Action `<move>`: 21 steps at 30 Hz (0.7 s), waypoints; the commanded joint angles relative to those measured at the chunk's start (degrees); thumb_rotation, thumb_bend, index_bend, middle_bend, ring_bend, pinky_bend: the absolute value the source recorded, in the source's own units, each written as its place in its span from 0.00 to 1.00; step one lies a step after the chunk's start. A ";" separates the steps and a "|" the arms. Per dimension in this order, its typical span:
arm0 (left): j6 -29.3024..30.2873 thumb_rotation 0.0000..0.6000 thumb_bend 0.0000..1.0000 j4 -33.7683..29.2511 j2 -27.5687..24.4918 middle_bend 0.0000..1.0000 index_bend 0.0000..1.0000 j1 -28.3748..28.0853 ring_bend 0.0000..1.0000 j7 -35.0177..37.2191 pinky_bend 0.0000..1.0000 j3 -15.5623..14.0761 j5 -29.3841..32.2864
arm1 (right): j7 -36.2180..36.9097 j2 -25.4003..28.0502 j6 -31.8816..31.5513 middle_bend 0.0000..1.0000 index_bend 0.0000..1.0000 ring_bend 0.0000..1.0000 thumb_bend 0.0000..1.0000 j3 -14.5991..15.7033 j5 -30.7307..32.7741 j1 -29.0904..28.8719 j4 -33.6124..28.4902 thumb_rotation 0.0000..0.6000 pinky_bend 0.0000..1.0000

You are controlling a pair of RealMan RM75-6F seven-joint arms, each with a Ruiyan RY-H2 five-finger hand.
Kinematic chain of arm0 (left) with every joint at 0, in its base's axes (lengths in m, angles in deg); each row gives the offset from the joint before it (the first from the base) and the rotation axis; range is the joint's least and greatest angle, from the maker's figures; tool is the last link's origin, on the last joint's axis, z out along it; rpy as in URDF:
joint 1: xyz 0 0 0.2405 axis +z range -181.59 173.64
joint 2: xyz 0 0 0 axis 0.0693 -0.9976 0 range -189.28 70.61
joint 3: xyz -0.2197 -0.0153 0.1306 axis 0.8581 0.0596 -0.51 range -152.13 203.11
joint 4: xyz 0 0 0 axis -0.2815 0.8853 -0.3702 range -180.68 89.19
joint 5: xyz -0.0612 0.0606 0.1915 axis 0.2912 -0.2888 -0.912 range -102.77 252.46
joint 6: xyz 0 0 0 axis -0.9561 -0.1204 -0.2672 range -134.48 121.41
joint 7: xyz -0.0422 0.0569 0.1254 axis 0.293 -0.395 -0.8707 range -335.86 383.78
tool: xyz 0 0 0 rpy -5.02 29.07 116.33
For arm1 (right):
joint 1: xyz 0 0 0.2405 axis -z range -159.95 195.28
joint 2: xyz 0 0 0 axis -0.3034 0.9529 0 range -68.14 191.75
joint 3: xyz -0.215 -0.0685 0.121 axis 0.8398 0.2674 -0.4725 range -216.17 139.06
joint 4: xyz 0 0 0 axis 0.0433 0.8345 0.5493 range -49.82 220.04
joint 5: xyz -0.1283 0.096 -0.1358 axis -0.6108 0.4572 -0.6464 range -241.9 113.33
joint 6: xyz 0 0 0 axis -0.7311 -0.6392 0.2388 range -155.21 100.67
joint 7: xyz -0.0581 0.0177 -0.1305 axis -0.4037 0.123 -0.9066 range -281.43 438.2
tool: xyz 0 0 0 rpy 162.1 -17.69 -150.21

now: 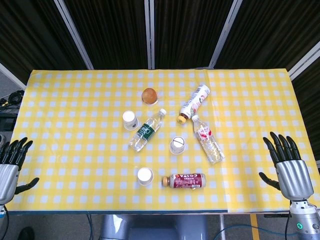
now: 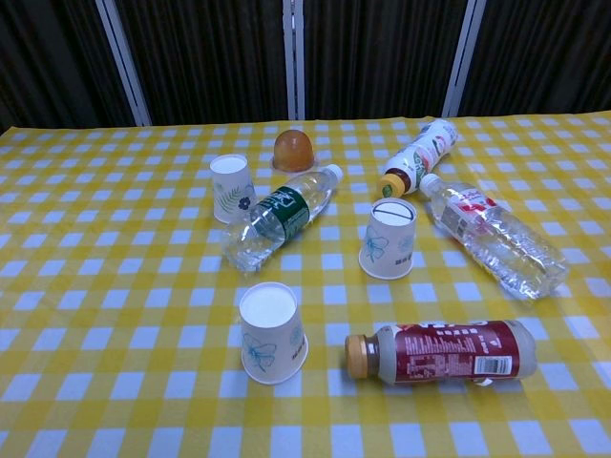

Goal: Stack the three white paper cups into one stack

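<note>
Your left hand (image 1: 11, 165) rested at the near left edge of the table (image 1: 70, 90), fingers spread apart, holding and touching nothing. Your right hand (image 1: 289, 167) rested at the near right edge in the same condition: fingers extended and apart, nothing grasped. Both hands lay well apart from every item.

Only the head view showed the hands; the chest view showed none of either arm. The chest view did show what the head view could not: all cups stood upside down, bases up, and each carried a leaf print on its wall.

You had three white paper cups, each standing separately, none stacked:
- the far-left cup (image 1: 129, 120), just beside the green-label bottle (image 1: 147, 130);
- the middle cup (image 1: 177, 145), between the green-label bottle and the clear bottle (image 1: 208, 139);
- the near cup (image 1: 145, 176), near the dark red bottle (image 1: 185, 181).

You had four bottles, all lying on their sides: the green-label bottle, the clear bottle with a red and white label, the dark red bottle with a yellow cap, and a white bottle (image 1: 195, 102) with a yellow cap at the far side. One orange-brown dome-shaped object (image 1: 149, 95) stood behind the far-left cup.
</note>
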 commanded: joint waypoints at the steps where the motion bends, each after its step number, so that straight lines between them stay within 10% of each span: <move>1: 0.15 1.00 0.00 -0.07 -0.06 0.00 0.00 0.09 0.00 0.07 0.00 -0.04 -0.09 | 0.10 0.06 0.08 0.00 0.00 0.00 0.00 0.11 -0.12 0.00 -0.02 1.00 0.00; 21: -1.71 1.00 0.00 -0.06 0.55 0.00 0.00 -0.61 0.00 -1.45 0.00 0.12 1.33 | 8.58 0.95 13.64 0.04 0.08 0.00 0.00 -0.83 -2.88 -10.00 -0.86 1.00 0.05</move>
